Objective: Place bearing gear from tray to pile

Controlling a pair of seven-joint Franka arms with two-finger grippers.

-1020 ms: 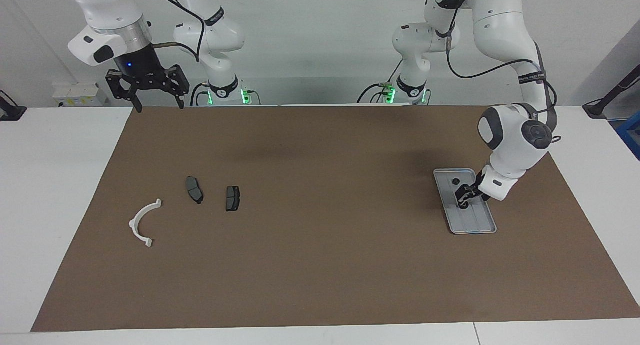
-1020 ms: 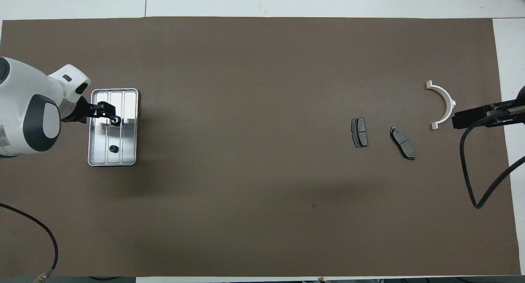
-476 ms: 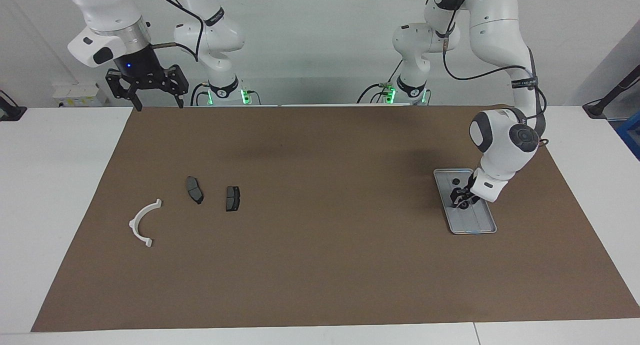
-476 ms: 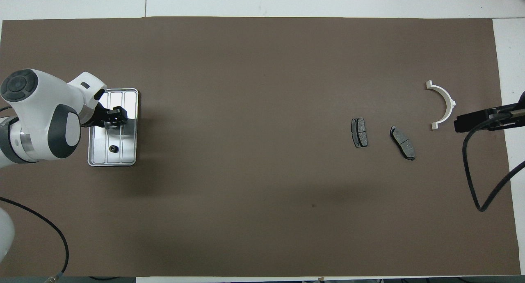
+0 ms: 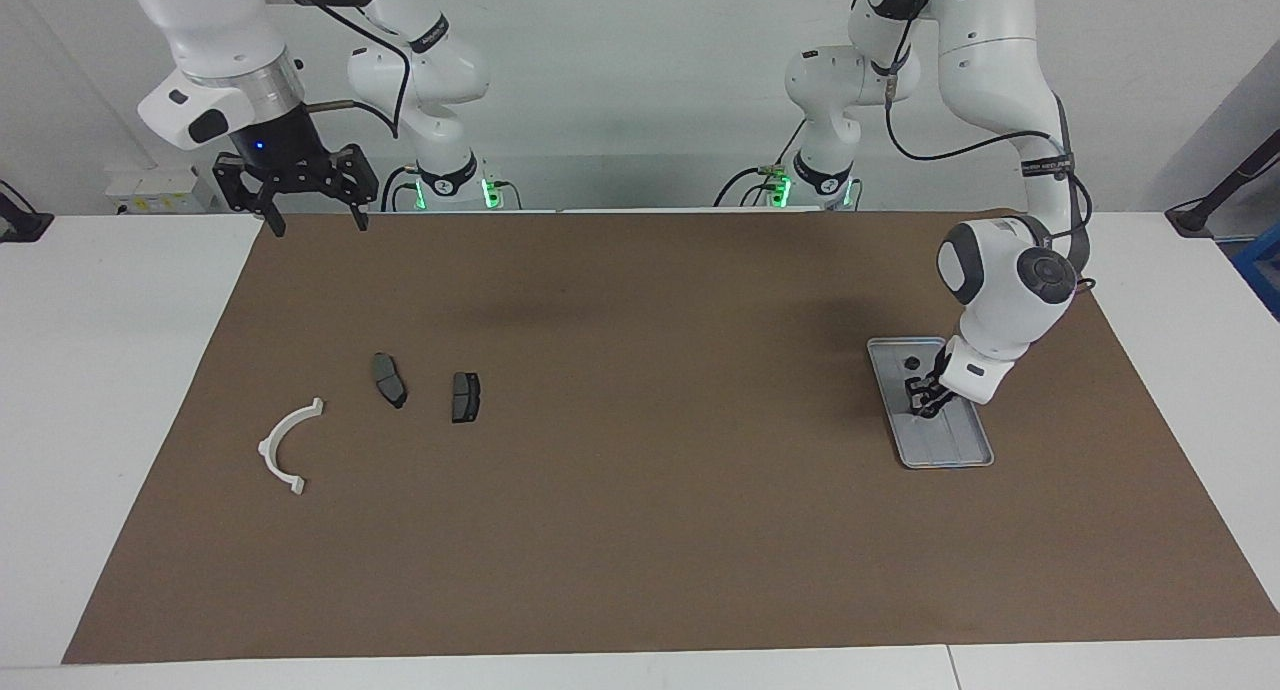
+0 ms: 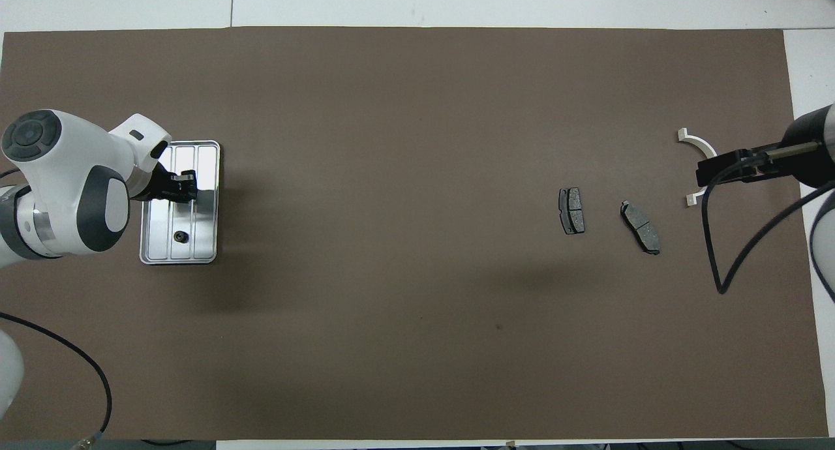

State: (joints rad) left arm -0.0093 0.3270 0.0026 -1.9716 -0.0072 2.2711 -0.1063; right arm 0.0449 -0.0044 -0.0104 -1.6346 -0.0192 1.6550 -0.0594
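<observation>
The silver tray [image 5: 958, 452] [image 6: 207, 176] lies at the left arm's end of the brown mat. My left gripper [image 5: 926, 402] [image 6: 186, 181] is down in the tray, its fingers drawn together on a bearing gear that they mostly hide. A second bearing gear [image 5: 911, 363] [image 6: 180, 237] lies loose in the tray's end nearer the robots. The pile lies toward the right arm's end: a white half-ring bracket [image 5: 283, 447] [image 6: 682, 135] and two dark brake pads [image 5: 389, 379] [image 5: 465, 396] [image 6: 572, 210] [image 6: 640, 226]. My right gripper [image 5: 315, 220] [image 6: 724, 168] hangs open and empty, high over the mat's edge.
The brown mat [image 5: 640, 490] covers most of the white table. A black cable [image 6: 717, 241] hangs from the right arm over the mat beside the pile.
The left gripper's fingers have closed on the gear in the tray and the wrist has swung more upright. The right arm has drifted and, seen from overhead, now covers part of the white bracket.
</observation>
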